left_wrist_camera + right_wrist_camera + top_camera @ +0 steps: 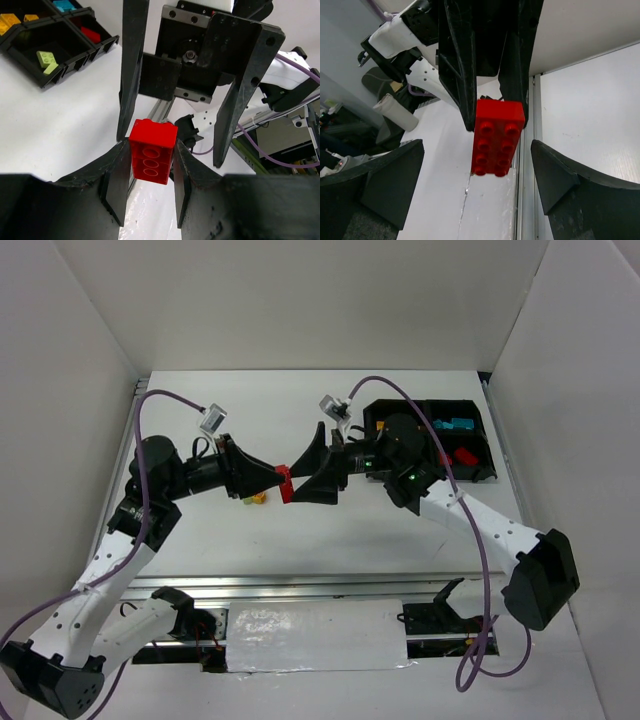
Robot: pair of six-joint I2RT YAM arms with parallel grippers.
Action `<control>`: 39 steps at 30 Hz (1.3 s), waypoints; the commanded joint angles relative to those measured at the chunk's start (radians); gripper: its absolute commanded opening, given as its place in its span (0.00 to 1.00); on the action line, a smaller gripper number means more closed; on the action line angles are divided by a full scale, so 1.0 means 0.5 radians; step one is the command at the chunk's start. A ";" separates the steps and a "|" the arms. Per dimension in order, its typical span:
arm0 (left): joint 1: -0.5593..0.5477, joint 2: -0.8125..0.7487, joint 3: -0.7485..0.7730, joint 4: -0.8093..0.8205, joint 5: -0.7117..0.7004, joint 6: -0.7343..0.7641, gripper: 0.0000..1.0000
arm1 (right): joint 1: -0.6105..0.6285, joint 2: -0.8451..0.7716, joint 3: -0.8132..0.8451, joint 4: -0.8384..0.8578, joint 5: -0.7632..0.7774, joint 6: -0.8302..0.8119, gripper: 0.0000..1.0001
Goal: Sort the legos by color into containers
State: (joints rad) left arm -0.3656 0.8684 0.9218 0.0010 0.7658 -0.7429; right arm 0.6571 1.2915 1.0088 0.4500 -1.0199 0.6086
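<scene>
Our left arm [105, 575] and right arm [490, 524] show white links, black joints and purple cables [487, 575]; the left gripper [151, 146] is scuffed matte black.

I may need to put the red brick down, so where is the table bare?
The centre is crowded: the left gripper holds the red brick, the open right gripper faces it, and a yellow brick lies close by. Bare table lies between them and the near rail, and along the back wall left of the tray.
</scene>
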 commanded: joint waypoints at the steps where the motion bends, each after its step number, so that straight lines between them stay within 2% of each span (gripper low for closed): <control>1: -0.008 -0.019 0.013 0.173 0.067 -0.060 0.00 | 0.057 0.083 0.163 0.039 0.055 -0.027 0.94; 3: -0.008 -0.028 0.000 0.191 0.067 -0.073 0.00 | 0.082 0.126 0.206 0.033 0.021 -0.018 0.93; 6: -0.008 -0.043 -0.006 0.176 0.036 -0.057 0.00 | 0.106 0.172 0.204 0.109 -0.013 0.062 0.78; 7: -0.005 -0.043 -0.006 0.158 0.030 -0.051 0.00 | 0.115 0.187 0.204 0.185 -0.022 0.086 0.65; 9: -0.005 -0.037 -0.003 0.136 0.012 -0.030 0.00 | 0.131 0.206 0.222 0.208 -0.077 0.099 0.50; 10: -0.008 -0.037 0.000 0.133 -0.007 -0.021 0.00 | 0.128 0.224 0.228 0.199 -0.089 0.093 0.26; 11: -0.005 -0.043 0.003 0.130 -0.022 -0.014 0.00 | 0.128 0.227 0.222 0.189 -0.083 0.090 0.09; 12: -0.008 -0.046 0.021 0.118 -0.043 -0.005 0.00 | 0.125 0.230 0.216 0.165 -0.077 0.074 0.00; 15: -0.005 -0.025 0.104 0.005 -0.178 0.084 0.00 | 0.106 0.212 0.194 0.070 -0.077 -0.002 0.00; 16: -0.008 -0.016 0.138 -0.145 -0.294 0.151 0.43 | 0.085 0.209 0.179 0.012 -0.065 -0.063 0.00; 17: -0.008 0.009 0.175 -0.234 -0.386 0.182 0.80 | 0.054 0.188 0.173 -0.049 0.020 -0.094 0.00; 18: -0.008 0.018 0.257 -0.323 -0.494 0.218 0.99 | -0.040 0.181 0.167 -0.229 0.082 -0.140 0.00; 20: -0.008 0.033 0.346 -0.565 -0.861 0.317 0.99 | -0.197 0.163 0.155 -0.563 0.353 -0.247 0.00; 21: -0.008 0.030 0.368 -0.639 -0.996 0.366 0.99 | -0.413 0.169 0.154 -0.681 0.480 -0.254 0.00; 22: -0.011 0.033 0.384 -0.701 -1.308 0.378 0.99 | -0.537 0.178 0.176 -0.810 0.624 -0.224 0.00; 23: -0.014 0.033 0.408 -0.856 -1.466 0.384 0.99 | -0.672 0.199 0.191 -1.057 0.777 -0.202 0.00; 24: -0.014 0.033 0.405 -0.916 -1.589 0.397 1.00 | -0.788 0.215 0.225 -1.211 1.247 -0.181 0.00; 25: -0.020 0.039 0.393 -0.968 -1.724 0.424 1.00 | -0.966 0.239 0.334 -1.398 1.570 -0.098 0.00; 26: -0.020 0.052 0.344 -1.038 -1.913 0.433 0.99 | -1.034 0.325 0.402 -1.704 1.883 -0.067 0.00; 27: -0.020 0.058 0.310 -1.054 -1.970 0.449 1.00 | -1.099 0.374 0.461 -1.801 2.375 -0.049 0.00; 30: -0.017 0.085 0.151 -1.073 -2.041 0.489 0.99 | -1.286 0.577 0.709 -2.050 2.842 0.001 0.00; 31: -0.014 0.089 0.108 -1.064 -2.032 0.486 1.00 | -1.299 0.617 0.740 -2.066 2.880 0.007 0.00; 32: -0.014 0.089 0.047 -1.054 -2.026 0.489 1.00 | -1.448 0.678 0.768 -2.087 2.893 0.007 0.00; 35: -0.026 0.104 0.049 -1.076 -2.035 0.513 1.00 | -1.568 0.767 0.845 -2.054 2.862 -0.018 0.00; 39: -0.045 0.125 0.052 -1.088 -2.111 0.559 0.99 | -1.615 0.902 0.985 -2.099 2.852 -0.067 0.00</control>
State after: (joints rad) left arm -0.3786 0.9398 0.9264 -0.5640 -0.2333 -0.5011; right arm -0.1524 1.7153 1.4128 -0.5446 0.3225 0.5858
